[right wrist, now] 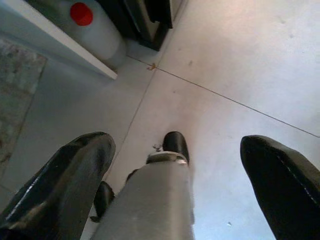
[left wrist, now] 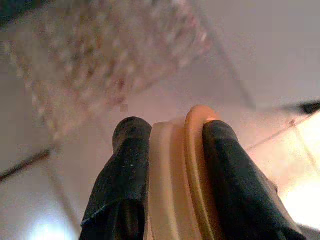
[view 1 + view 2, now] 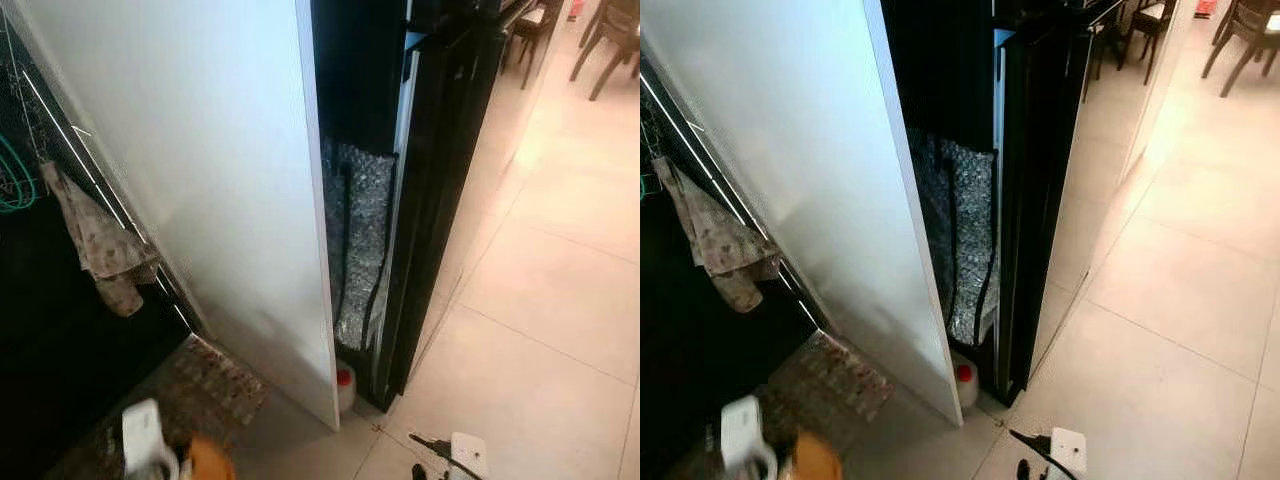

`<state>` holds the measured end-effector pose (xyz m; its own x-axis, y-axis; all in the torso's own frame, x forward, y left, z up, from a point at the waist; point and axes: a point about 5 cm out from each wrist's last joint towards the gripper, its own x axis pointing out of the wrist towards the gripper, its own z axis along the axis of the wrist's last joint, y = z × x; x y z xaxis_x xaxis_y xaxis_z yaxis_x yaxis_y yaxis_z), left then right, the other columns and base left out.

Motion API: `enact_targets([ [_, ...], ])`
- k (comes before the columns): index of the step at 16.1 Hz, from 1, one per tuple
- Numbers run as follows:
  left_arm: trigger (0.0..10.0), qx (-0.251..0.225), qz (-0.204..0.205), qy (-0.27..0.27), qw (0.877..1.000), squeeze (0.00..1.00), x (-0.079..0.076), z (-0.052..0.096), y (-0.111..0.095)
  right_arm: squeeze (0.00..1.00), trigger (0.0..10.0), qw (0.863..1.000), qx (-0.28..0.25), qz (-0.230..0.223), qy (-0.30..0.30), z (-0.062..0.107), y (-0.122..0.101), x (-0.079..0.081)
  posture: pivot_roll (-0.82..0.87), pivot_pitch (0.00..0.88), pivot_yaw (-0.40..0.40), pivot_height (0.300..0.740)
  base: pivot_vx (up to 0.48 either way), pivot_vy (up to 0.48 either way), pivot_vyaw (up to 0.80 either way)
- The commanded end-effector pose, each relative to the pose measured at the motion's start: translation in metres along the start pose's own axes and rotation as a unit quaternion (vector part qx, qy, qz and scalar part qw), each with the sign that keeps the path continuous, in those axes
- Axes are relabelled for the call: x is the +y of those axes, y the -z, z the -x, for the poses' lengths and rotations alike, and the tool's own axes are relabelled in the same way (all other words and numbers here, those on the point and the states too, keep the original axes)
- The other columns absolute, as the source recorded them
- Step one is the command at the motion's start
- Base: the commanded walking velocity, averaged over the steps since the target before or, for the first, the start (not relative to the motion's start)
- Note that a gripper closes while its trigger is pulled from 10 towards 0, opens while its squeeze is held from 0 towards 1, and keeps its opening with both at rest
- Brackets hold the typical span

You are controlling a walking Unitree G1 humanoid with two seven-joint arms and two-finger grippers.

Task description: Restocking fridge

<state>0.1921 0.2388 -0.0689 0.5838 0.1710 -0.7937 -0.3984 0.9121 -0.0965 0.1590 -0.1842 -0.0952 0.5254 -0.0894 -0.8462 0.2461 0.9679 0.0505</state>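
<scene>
Fingers of the left gripper pinch one cream-and-orange round plastic container, held low at the robot's left. The right gripper hangs spread and empty above the pale tiled floor. One tall black fridge stands ahead and to the right, edge-on, so the left arm's load must travel forward and rightward. One red-capped white jug sits at its foot beside the white panel.
</scene>
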Motion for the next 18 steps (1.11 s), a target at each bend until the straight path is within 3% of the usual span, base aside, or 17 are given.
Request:
enact_targets([
  [1,10.0,0.002,0.013,-0.008,1.000,0.00,0.003,0.001,0.006,0.00,10.0,1.000,0.000,-0.001,0.000,0.000,-0.001,0.001,-0.10,0.000,0.102,0.740,0.000,0.000,0.00],
  [4,10.0,0.000,0.042,0.002,0.999,0.00,-0.001,0.001,0.012,0.00,10.0,1.000,0.001,0.004,0.005,0.000,-0.003,-0.004,-0.09,0.000,0.071,0.740,0.000,0.000,0.00],
  [9,10.0,-0.023,0.070,-0.015,0.997,0.00,0.003,0.001,0.010,0.00,10.0,1.000,0.007,0.019,-0.005,-0.001,-0.004,-0.004,-0.08,0.000,0.061,0.740,0.000,0.000,-0.72],
  [18,10.0,-0.027,0.075,-0.015,0.997,0.00,-0.005,0.001,0.011,0.00,10.0,1.000,0.003,0.026,-0.001,0.000,-0.006,-0.010,-0.08,0.000,0.050,0.740,0.000,0.000,-0.59],
])
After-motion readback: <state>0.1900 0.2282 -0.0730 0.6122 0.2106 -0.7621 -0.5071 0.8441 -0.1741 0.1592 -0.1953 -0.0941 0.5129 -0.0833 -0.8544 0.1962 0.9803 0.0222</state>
